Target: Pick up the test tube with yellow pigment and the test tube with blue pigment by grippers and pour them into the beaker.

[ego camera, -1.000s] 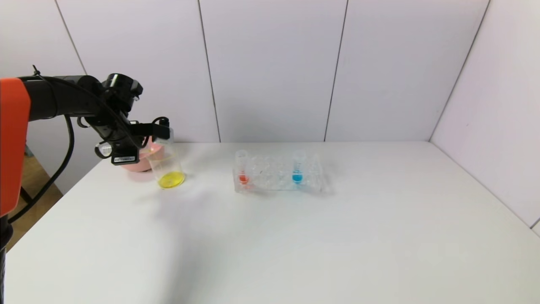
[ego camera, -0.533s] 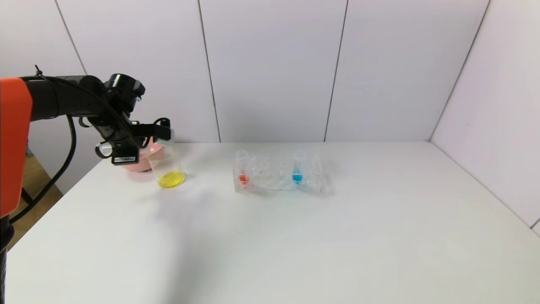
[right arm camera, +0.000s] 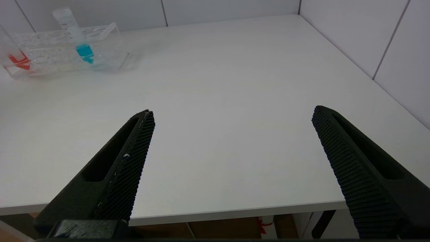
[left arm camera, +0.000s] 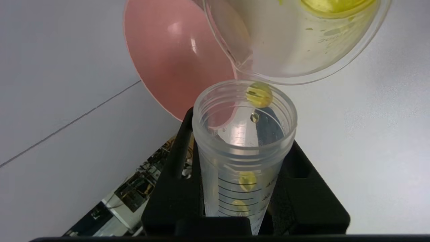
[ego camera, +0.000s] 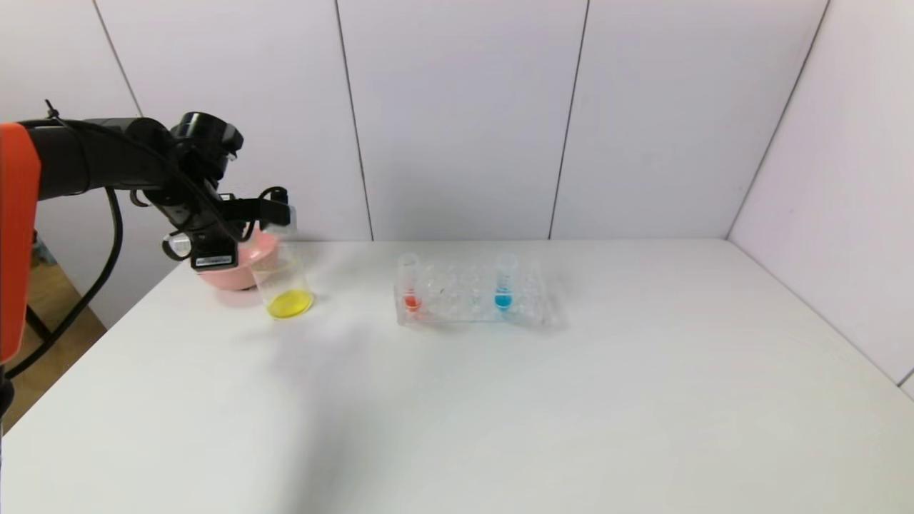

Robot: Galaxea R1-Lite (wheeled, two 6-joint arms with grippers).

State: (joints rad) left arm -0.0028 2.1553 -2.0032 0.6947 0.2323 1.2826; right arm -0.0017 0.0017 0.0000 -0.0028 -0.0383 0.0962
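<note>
Two tools are seen over a white desk (ego camera: 500,400). Left tool (ego camera: 275,212) is clamped on the test tube with yellow pigment (left arm camera: 243,151), tipped above the beaker (ego camera: 283,285). Right tool (right arm camera: 231,141) is held spread apart near the desk edge. The test tube with blue pigment (ego camera: 504,282) is kept upright in a clear rack (ego camera: 528,303).

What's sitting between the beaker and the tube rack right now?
Nothing: in the head view, the table is bare between the beaker and the tube rack. The left hand holds the yellow tube tipped above the beaker.
</note>
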